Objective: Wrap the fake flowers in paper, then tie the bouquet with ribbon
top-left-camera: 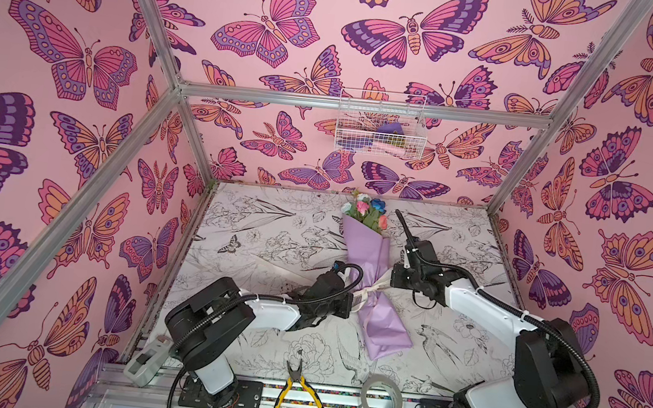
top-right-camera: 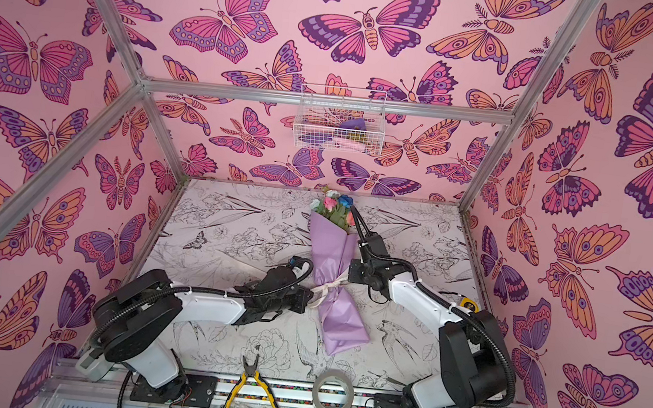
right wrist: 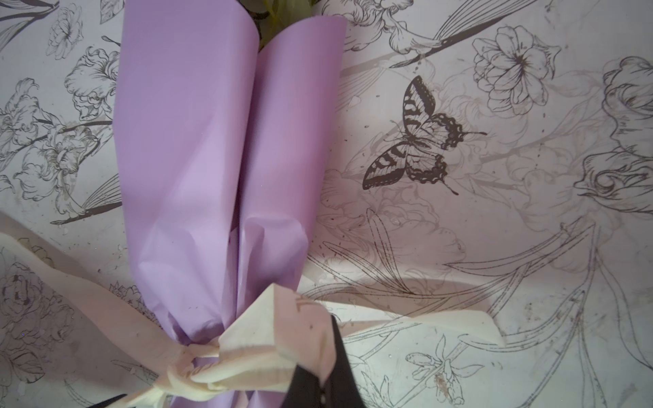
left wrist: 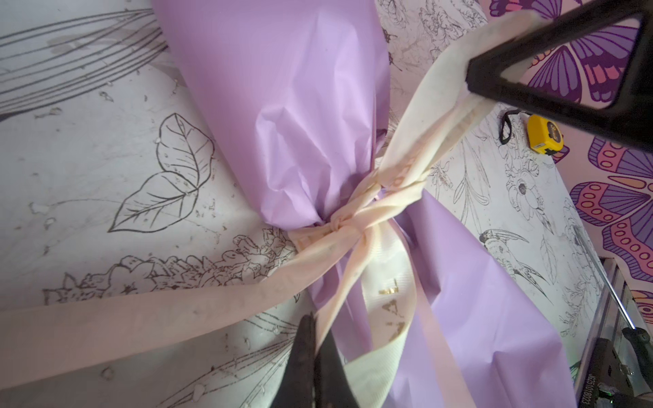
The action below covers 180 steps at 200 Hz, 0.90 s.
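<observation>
The bouquet [top-left-camera: 367, 255] [top-right-camera: 334, 252] lies along the middle of the table, a lilac paper cone with the fake flowers [top-left-camera: 365, 211] [top-right-camera: 335, 206] at its far wide end. A cream ribbon [top-left-camera: 369, 291] [left wrist: 353, 219] [right wrist: 247, 342] is knotted round its pinched waist. My left gripper [top-left-camera: 352, 302] [top-right-camera: 310, 298] [left wrist: 315, 323] is shut on a ribbon strand left of the knot. My right gripper [top-left-camera: 388, 281] [top-right-camera: 348, 275] [right wrist: 327, 339] is shut on a folded ribbon loop right of the knot, held well above the table. Both strands run taut away from the knot.
Yellow-handled pliers [top-left-camera: 298, 386] and a tape roll [top-left-camera: 381, 399] lie at the front edge. A yellow tape measure [top-right-camera: 468, 303] [left wrist: 544, 136] sits behind the right arm. A wire basket [top-left-camera: 379, 127] hangs on the back wall. A white device [top-left-camera: 145, 362] sits front left.
</observation>
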{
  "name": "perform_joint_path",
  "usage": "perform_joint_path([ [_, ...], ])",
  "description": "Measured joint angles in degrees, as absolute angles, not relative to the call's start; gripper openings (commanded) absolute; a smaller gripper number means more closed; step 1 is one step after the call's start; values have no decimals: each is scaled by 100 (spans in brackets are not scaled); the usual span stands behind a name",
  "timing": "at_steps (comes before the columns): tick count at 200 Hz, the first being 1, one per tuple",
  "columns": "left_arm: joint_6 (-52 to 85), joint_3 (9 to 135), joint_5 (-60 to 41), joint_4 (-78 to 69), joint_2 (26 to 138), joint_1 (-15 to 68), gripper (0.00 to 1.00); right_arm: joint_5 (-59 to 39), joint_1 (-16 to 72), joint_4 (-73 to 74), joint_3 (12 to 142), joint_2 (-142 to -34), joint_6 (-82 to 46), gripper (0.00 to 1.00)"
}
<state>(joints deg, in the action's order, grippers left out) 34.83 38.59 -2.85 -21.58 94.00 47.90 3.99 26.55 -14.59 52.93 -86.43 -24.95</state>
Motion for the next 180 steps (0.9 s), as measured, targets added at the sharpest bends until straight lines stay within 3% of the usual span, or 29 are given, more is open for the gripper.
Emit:
perform_joint_path([
  [180, 4145, 3448, -45, -2534, 9426, 4560, 0, 1004, 2084, -1942, 5588, -9408, -2440, 0],
])
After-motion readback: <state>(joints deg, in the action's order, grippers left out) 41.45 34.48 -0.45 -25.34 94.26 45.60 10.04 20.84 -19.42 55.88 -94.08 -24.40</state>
